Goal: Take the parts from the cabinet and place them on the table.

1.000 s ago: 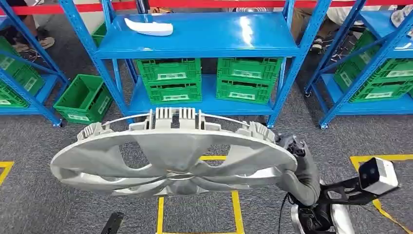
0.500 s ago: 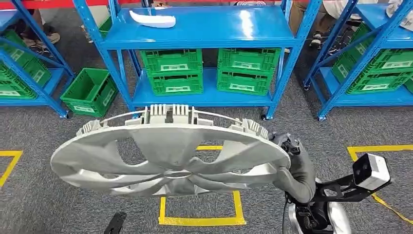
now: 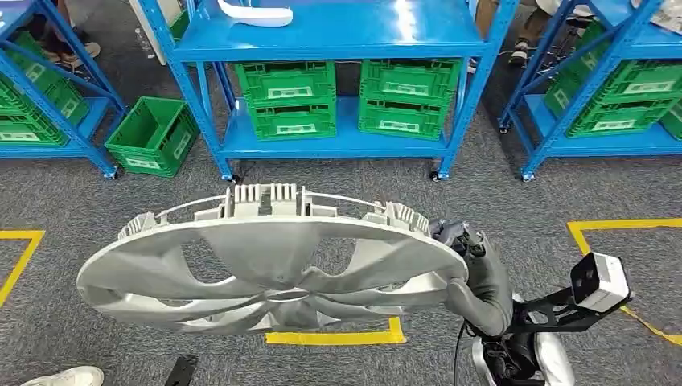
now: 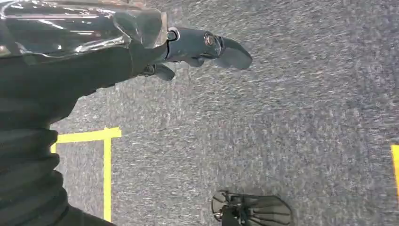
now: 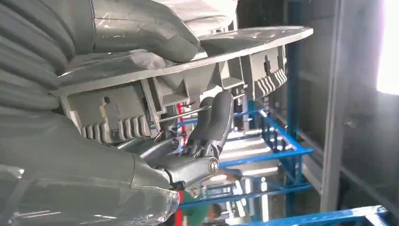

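While it hangs above the grey carpet (image 3: 563, 193), the silver wheel cover (image 3: 273, 261) lies nearly flat, its spoked face up and its clipped back rim turned toward the shelves. The right hand (image 3: 470, 269) grips it at the rim's right edge; in the right wrist view the thick thumb (image 5: 141, 28) presses on the face while the darker fingers (image 5: 214, 117) curl under the ribbed clips and the wire ring behind the rim. The cover reaches out to the left of that hand, across the middle of the head view.

The left hand (image 4: 202, 47) hangs over the carpet, holding nothing, its dark fingers stretched out and not curled in.

Below the cover, near the right hand, yellow tape (image 3: 334, 336) marks the floor. Well beyond the hand stands a blue shelf unit (image 3: 338, 36) with a white curved part (image 3: 256, 13) on its upper board and green crates (image 3: 346, 100) stacked on its lower one. Further blue racks with green crates stand off to either side, and one green crate (image 3: 151, 135) sits on the carpet. A white shoe (image 3: 68, 375) of a person shows at the lower edge, left of the cover.
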Robot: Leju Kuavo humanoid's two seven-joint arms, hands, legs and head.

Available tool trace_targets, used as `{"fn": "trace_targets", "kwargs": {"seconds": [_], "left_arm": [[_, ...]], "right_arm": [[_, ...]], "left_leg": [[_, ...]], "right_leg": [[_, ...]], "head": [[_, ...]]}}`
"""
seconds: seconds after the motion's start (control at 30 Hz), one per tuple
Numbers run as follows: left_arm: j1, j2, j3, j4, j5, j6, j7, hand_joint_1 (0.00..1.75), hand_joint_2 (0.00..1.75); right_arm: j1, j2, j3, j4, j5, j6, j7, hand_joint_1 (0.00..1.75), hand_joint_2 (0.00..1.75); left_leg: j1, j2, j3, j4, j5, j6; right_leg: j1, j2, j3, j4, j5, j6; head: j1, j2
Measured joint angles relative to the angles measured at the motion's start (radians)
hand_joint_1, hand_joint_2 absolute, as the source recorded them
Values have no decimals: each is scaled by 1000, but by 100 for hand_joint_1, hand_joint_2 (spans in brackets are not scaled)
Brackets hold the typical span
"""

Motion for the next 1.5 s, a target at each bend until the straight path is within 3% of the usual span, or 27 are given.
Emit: {"fn": "trace_targets", "kwargs": {"seconds": [0.07,0.17,0.23,0.3,0.37,0.4,0.43,0.5,0.57,0.63,0.67,0.73,0.8,0.87,0.9,0.93,0.97,1.07,1.13,1.2,1.23,1.27,1.33,1.37,1.4,1.47,1.5], "left_arm": [[3,-1,5,4,1,0,4,0,175],[6,-9,13,5,2,2,3,0,175],[6,-10,16,5,0,6,0,0,175],[6,-10,17,5,-7,10,1,0,175],[4,-6,23,5,-15,13,1,0,175],[2,1,24,4,-19,15,1,0,175],[3,4,24,4,-19,17,1,0,175],[3,12,27,4,-20,22,1,0,175],[6,18,30,4,-21,24,0,0,175],[4,18,31,3,-27,27,-6,0,175],[5,17,31,2,-30,27,-7,0,175],[8,15,31,2,-33,29,-8,0,175],[8,15,31,2,-41,30,-8,0,175],[8,15,31,0,-48,30,-8,0,175],[8,16,32,-3,-50,30,-8,0,175],[8,19,32,-7,-52,30,-7,0,175],[8,19,33,-9,-52,30,-6,0,175],[14,20,40,-10,-52,29,-3,0,175],[17,18,41,-12,-52,26,-3,0,175],[14,18,42,-16,-53,26,-3,0,175],[13,17,42,-18,-53,26,-3,0,175],[13,16,43,-20,-53,26,-3,0,175],[13,15,46,-22,-53,26,-3,0,175],[12,15,47,-24,-53,26,-3,0,175],[10,15,48,-28,-53,26,-3,0,175],[6,18,50,-35,-53,24,-3,0,175],[7,18,50,-35,-53,23,-3,0,175]], "right_arm": [[-4,0,-1,0,0,5,-3,175,175],[-8,2,-1,0,-4,9,-8,175,175],[-7,3,-2,1,-5,10,-9,175,175],[-7,3,-2,3,-6,11,-10,175,175],[-7,3,-3,3,-5,11,-22,175,175],[-6,6,-3,3,-5,13,-27,175,175],[-8,7,-4,3,-5,14,-31,175,175],[-6,10,-4,3,-5,16,-37,175,175],[-3,12,-6,3,-6,18,-41,175,175],[-2,10,-7,5,-7,21,-47,175,175],[-1,10,-8,5,-8,21,-53,175,175],[2,7,-9,5,-7,21,-58,175,175],[6,6,-10,5,-7,21,-65,175,175],[6,6,-11,4,-3,21,-72,175,175],[6,6,-11,3,-1,21,-73,175,175],[6,7,-11,1,1,21,-73,175,175],[10,7,-13,-2,4,21,-73,175,175],[13,7,-13,-6,8,21,-73,175,175],[10,8,-14,-7,11,22,-73,175,175],[10,10,-14,-7,10,22,-73,175,175],[10,10,-15,-7,11,22,-73,175,175],[10,10,-15,-7,11,22,-73,175,175],[10,10,-15,-7,11,22,-73,175,175],[10,10,-16,-7,11,22,-73,175,175],[9,10,-16,-7,11,23,-73,175,175],[7,11,-18,-10,11,26,-73,175,175],[5,11,-18,-10,11,27,-73,175,175]], "left_leg": [[5,-1,-10,6,-11,-12],[12,-3,-52,181,-175,-33],[14,-3,-72,316,-227,-36],[14,-4,-29,297,-182,-31],[10,-7,102,120,-119,-10],[5,-12,155,30,-143,9],[1,-12,184,-21,-158,15],[-12,-13,181,-31,-156,20],[-9,-6,172,-68,-120,36],[-3,0,157,-74,-91,49],[-3,1,142,-72,-82,42],[-4,3,110,-62,-63,40],[-1,5,71,-43,-47,33],[6,5,30,-16,-36,20],[7,5,12,3,-31,13],[3,3,-8,17,-26,5],[3,4,-11,16,-15,-2],[10,3,-24,11,15,-14],[15,-1,-40,60,-92,-28],[16,-1,-61,203,-219,-38],[16,-1,-68,275,-250,-40],[16,-1,-64,325,-248,-39],[16,-2,-3,301,-179,-29],[14,-2,59,233,-143,-19],[10,-6,134,141,-143,-5],[0,-5,258,-54,-223,11],[-4,-6,245,-33,-214,8]], "right_leg": [[-16,-4,-10,-3,18,-19],[-10,-6,-39,-1,44,-40],[-6,-7,-63,1,62,-40],[-4,-6,-84,4,77,-39],[2,-2,-100,6,91,-34],[-3,-3,-104,5,98,-34],[5,-3,-107,5,105,-23],[-12,-6,-118,3,122,-5],[-5,-4,-126,-3,133,4],[-4,-1,-165,73,45,-16],[-6,-1,-188,145,-6,-20],[-10,-1,-217,287,-62,-11],[-15,-1,-188,308,-22,22],[-22,-2,-94,188,38,48],[-27,-1,-33,97,20,46],[-13,0,16,20,-21,34],[-12,-1,4,22,-24,15],[-15,-1,-25,22,1,-15],[-17,-4,-47,22,28,-37],[-13,-5,-75,23,56,-40],[-11,-5,-91,24,68,-41],[-9,-5,-108,24,81,-40],[-3,-4,-140,24,108,-39],[0,-4,-156,24,122,-38],[2,-3,-168,24,135,-37],[5,-6,-174,24,155,-27],[-1,-9,-172,13,169,-19]], "head": [[0,0],[-5,0],[-6,0],[-6,0],[-6,0],[-5,0],[-3,0],[-5,0],[-5,0],[0,0],[1,0],[1,0],[1,0],[1,0],[1,0],[2,0],[-3,0],[0,0],[-3,0],[-5,0],[-5,0],[-5,0],[-5,0],[-5,0],[-5,0],[-3,0],[-1,0]]}}
